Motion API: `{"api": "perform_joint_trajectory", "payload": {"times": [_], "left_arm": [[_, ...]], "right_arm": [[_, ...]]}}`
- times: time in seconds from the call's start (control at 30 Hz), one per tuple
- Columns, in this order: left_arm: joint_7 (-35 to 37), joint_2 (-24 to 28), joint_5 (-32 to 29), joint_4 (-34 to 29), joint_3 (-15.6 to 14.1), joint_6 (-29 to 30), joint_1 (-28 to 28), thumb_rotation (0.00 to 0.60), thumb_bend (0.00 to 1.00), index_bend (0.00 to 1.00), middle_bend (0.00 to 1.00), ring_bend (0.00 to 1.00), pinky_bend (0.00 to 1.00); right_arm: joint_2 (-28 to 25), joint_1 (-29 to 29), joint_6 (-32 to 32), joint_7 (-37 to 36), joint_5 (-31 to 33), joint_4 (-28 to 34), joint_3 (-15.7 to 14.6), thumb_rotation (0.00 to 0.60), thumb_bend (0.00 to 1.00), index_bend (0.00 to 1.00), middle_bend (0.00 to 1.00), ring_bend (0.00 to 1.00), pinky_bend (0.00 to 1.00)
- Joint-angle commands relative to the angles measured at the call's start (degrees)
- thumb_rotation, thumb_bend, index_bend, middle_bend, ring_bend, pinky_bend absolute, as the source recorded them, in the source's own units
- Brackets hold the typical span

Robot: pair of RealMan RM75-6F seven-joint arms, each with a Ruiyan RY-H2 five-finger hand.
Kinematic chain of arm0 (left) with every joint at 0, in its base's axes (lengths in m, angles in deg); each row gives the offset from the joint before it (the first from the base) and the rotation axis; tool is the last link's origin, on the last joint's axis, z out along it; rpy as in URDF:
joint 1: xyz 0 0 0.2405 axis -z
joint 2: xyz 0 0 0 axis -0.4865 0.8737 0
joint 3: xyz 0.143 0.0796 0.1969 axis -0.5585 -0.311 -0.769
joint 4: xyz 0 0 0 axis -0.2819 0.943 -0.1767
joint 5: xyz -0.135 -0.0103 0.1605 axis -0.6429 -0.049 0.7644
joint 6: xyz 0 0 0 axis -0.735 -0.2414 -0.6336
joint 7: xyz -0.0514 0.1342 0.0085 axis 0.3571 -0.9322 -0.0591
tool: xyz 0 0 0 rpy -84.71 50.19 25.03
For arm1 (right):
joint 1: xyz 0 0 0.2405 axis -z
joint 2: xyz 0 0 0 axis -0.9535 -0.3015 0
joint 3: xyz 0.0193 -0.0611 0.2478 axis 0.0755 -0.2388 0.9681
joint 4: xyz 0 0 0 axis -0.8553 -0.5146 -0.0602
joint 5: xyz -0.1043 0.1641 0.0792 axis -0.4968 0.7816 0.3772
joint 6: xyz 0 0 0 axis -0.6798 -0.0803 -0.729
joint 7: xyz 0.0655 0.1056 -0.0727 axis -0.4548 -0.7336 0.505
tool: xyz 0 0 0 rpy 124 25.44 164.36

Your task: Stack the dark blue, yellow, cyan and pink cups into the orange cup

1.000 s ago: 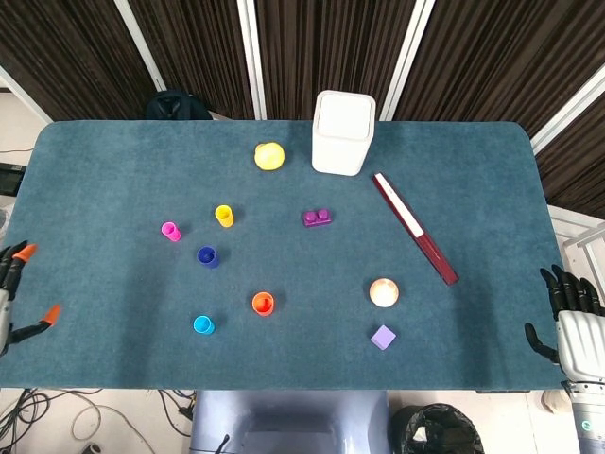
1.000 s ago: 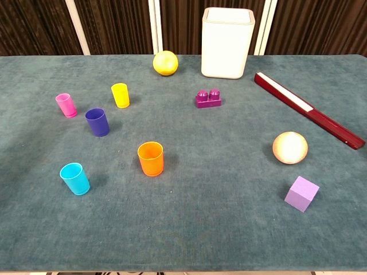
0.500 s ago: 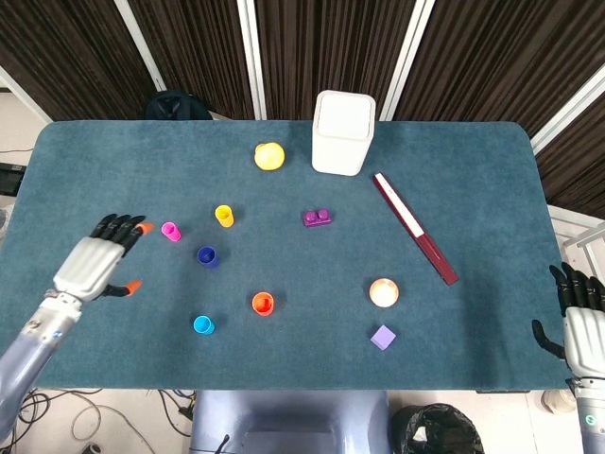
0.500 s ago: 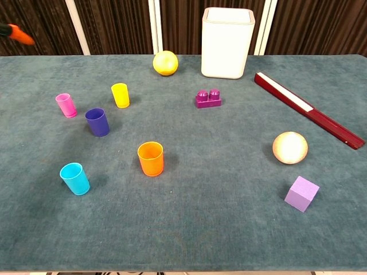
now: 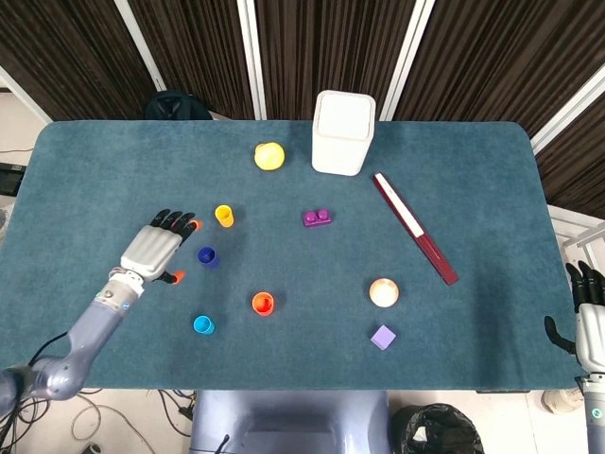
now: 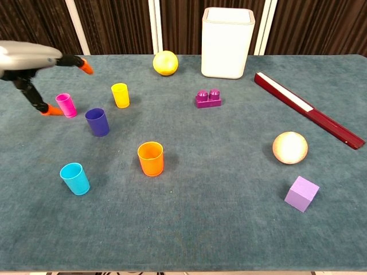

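The left hand (image 5: 156, 249) hangs over the left part of the blue table (image 5: 473, 170). Its fingers are spread wide and hold nothing. In the head view it covers the pink cup (image 6: 66, 105). In the chest view that cup stands right by the hand's thumb tip, but whether they touch cannot be told.

Just right of the hand stands the dark blue cup (image 5: 206, 256). Nearer to the robot, a bit to the left, is the cyan cup (image 5: 203, 325). The yellow cup (image 5: 224, 216) stands farther away, close to the fingertips. The orange cup (image 5: 263, 304) stands right of the cyan cup, with nothing in it. All the cups are upright and apart from each other.

Far back sit a yellow ball (image 5: 269, 155) and a white bin (image 5: 342, 132). A purple brick (image 5: 317, 218) is in the middle. To the right lie a long dark red box (image 5: 414, 228), a pale ball (image 5: 383, 292) and a light purple cube (image 5: 382, 337).

The right hand (image 5: 590, 322) is at the far right, off the table edge. Its fingers point forward and hold nothing.
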Motion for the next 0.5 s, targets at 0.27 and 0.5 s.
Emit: {"api": "perform_joint_trajectory", "payload": {"times": [0.27, 0.5], "left_arm": [[-4.14, -5.55, -5.00, 4.49, -1.12, -0.23, 4.93, 0.600, 0.21, 0.21, 0.03, 0.00, 0.00], [-5.79, -7.26, -7.58, 6.02, -2.22, 0.80, 6.30, 0.600, 0.22, 0.26, 0.03, 0.00, 0.00]], "right_arm": [[0.08, -0.05, 0.26, 0.33, 0.28, -0.13, -0.01, 0.600, 0.42, 0.04, 0.00, 0.04, 0.02], [0.08, 0.00, 0.29, 0.28, 0.62, -0.26, 0.15, 0.600, 0.42, 0.04, 0.00, 0.04, 0.02]]}}
